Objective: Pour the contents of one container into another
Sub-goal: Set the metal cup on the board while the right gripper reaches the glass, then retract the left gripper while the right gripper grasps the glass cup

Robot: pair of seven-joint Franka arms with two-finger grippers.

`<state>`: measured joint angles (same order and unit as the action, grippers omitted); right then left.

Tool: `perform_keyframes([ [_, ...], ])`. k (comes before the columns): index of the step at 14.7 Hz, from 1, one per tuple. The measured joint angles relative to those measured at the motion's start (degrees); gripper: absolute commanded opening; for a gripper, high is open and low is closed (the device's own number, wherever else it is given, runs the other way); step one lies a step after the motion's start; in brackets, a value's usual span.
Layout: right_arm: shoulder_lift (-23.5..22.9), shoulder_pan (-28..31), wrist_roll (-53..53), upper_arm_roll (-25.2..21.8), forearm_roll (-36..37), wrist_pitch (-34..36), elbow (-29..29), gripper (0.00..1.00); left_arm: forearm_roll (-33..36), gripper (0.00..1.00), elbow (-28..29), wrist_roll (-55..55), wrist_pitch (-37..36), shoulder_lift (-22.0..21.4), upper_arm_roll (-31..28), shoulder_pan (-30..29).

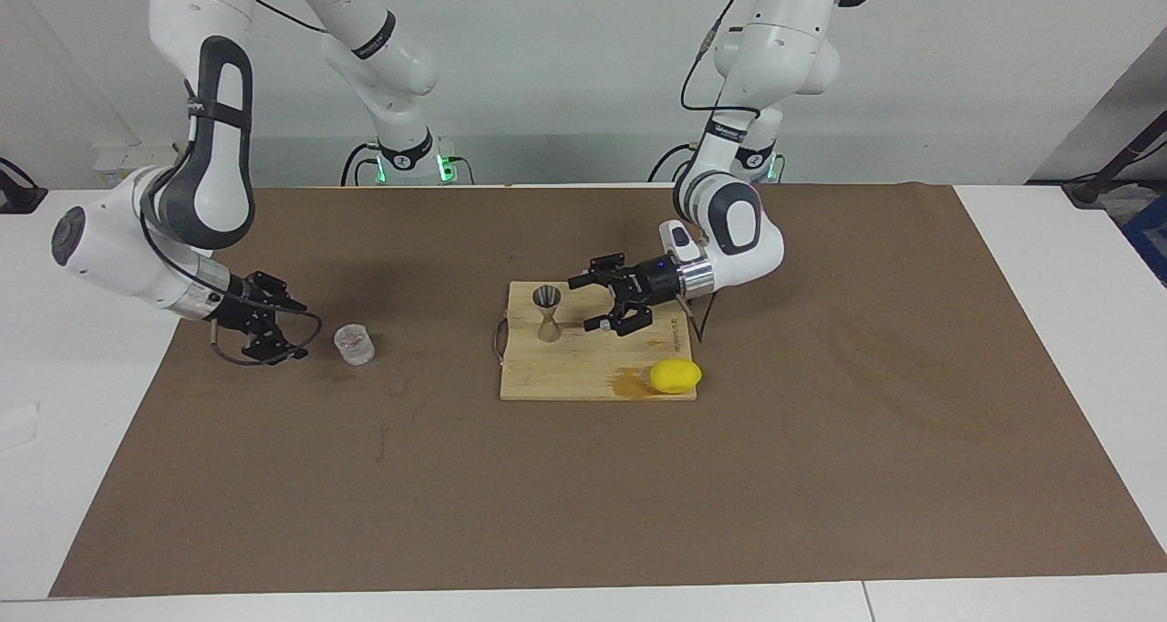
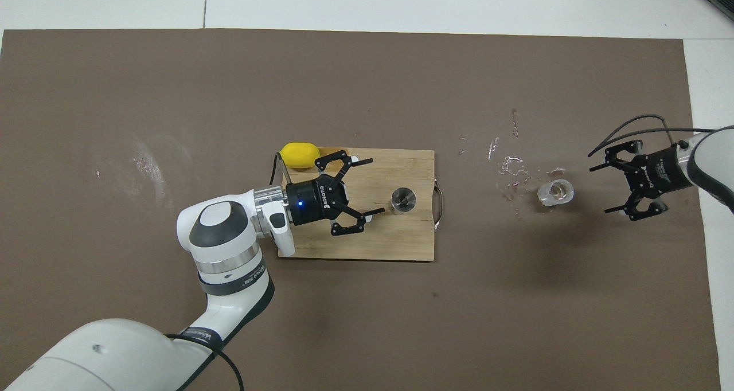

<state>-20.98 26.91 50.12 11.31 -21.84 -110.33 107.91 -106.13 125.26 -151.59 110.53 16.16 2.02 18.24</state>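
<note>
Jaws of both grippers gape: left [image 1: 585, 304] beside jigger [image 1: 548, 313], right [image 1: 294, 326] beside glass cup [image 1: 354, 345].

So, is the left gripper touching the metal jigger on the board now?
Apart. The overhead view shows bare board between the left gripper and the jigger; its open fingers stop beside it. The facing view agrees with it.

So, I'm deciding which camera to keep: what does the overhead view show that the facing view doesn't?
Only overhead: wet splashes on the mat beside the glass cup, and straight down into the jigger.
Only facing: the jigger's hourglass profile, both arms' bases.
Both: the jigger upright on the cutting board, the lemon, the left gripper and right gripper open, holding nothing.
</note>
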Motion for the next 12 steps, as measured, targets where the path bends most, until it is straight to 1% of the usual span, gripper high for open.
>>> perform_keyframes([
  [2, -0.8, 0.0, -0.5, 0.1, -0.3, 0.0, 0.0, 0.93, 5.9, 1.0, 1.0, 2.6, -4.0, -0.7, -0.1, -3.6],
  [3, -0.9, -0.2, -0.5, 0.2, -0.7, 0.0, 0.1, 0.93, 10.0, 1.0, 1.1, 5.0, -6.1, -1.0, -0.2, -5.5],
  [6, -0.9, -1.1, -0.5, 0.4, -2.9, -0.2, 0.3, 0.92, 25.1, 1.0, 0.0, 12.1, -13.0, -1.7, -0.4, -13.0],
  [10, -0.9, -2.9, -0.6, 0.5, -3.9, -1.2, 0.8, 0.91, 45.0, 1.0, -5.8, 22.1, -21.4, -1.8, -0.7, -24.7],
  [12, -0.9, -3.2, -0.8, 0.5, -3.9, -1.3, 1.7, 0.87, 53.6, 1.0, -9.5, 25.3, -22.8, -1.5, -0.8, -27.7],
])
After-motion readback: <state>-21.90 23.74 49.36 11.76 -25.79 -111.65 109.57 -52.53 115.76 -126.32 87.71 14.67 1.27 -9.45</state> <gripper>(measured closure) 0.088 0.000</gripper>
